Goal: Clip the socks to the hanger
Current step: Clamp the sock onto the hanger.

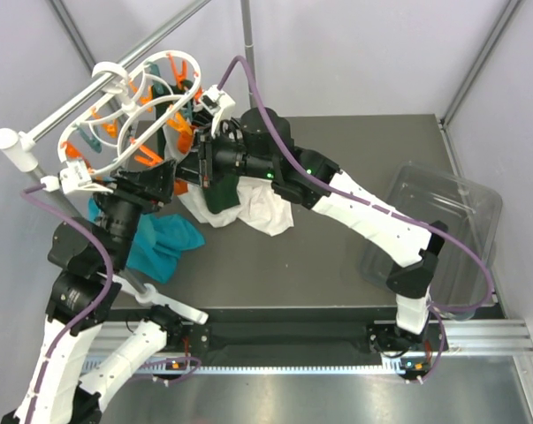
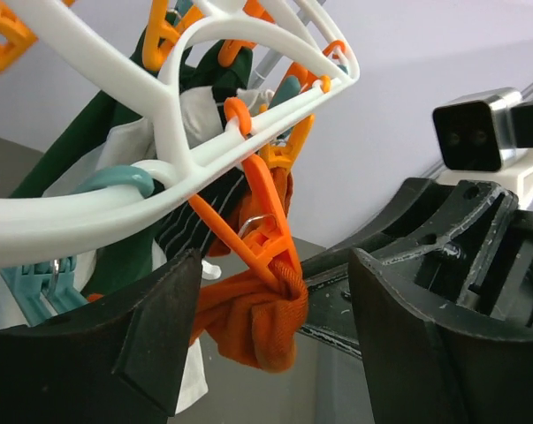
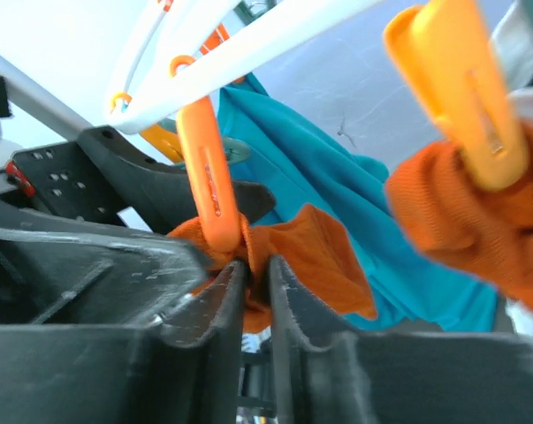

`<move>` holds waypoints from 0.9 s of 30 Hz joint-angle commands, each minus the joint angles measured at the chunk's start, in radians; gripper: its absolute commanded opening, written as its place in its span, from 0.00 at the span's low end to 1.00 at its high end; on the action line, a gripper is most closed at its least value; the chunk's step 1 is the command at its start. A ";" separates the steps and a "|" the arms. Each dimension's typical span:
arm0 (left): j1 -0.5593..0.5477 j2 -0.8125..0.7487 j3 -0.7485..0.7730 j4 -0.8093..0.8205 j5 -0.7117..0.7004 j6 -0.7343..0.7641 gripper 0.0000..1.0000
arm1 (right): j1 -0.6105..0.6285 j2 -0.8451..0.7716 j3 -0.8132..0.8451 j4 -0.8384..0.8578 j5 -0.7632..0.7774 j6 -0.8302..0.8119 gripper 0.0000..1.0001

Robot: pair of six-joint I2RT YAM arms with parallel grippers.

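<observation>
The white hanger (image 1: 116,115) hangs on the rail at the back left, with orange pegs dangling from its ring (image 2: 204,150). In the left wrist view an orange peg (image 2: 257,230) bites a bunched orange sock (image 2: 257,322). My left gripper (image 2: 270,305) stands open around that sock, both fingers apart from it. A dark striped sock (image 2: 182,221) hangs behind it. In the right wrist view my right gripper (image 3: 257,274) is shut on the orange sock (image 3: 319,256) just under its peg (image 3: 209,190). Another orange sock (image 3: 460,221) hangs from a peg at the right.
A grey rail (image 1: 116,75) carries the hanger. Teal cloth (image 1: 164,243) and white cloth (image 1: 266,212) lie on the table under both arms. A clear plastic bin (image 1: 443,230) stands at the right. A dark-green cloth (image 2: 116,177) hangs among the pegs.
</observation>
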 commanded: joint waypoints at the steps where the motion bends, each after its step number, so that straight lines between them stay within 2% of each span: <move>1: -0.003 -0.020 0.026 -0.084 0.013 -0.009 0.73 | 0.002 -0.024 0.005 0.086 0.020 -0.001 0.20; 2: -0.003 -0.025 0.035 -0.088 0.016 -0.009 0.75 | 0.001 -0.023 0.003 0.083 0.025 -0.003 0.33; 3: -0.003 -0.031 0.041 -0.093 0.023 -0.007 0.76 | 0.001 -0.019 0.000 0.080 0.027 -0.008 0.36; 6: -0.003 -0.044 0.057 -0.105 0.039 -0.021 0.80 | 0.001 -0.025 -0.008 0.062 0.046 -0.028 0.56; 7: -0.003 -0.051 0.057 -0.113 0.048 -0.027 0.80 | 0.001 -0.032 -0.017 0.060 0.056 -0.032 0.71; 8: -0.003 -0.054 0.055 -0.114 0.054 -0.036 0.80 | 0.001 -0.041 -0.031 0.060 0.057 -0.035 0.78; 9: -0.003 -0.064 0.054 -0.116 0.060 -0.053 0.80 | 0.001 -0.065 -0.064 0.063 0.057 -0.040 0.94; 10: -0.003 -0.067 0.054 -0.117 0.077 -0.062 0.80 | 0.001 -0.078 -0.084 0.065 0.063 -0.052 1.00; 19: -0.003 -0.080 0.054 -0.151 0.069 -0.139 0.76 | 0.001 -0.260 -0.247 -0.035 0.255 -0.173 1.00; 27: -0.003 -0.098 0.084 -0.157 0.132 -0.177 0.70 | -0.001 -0.432 -0.454 0.025 0.433 -0.242 1.00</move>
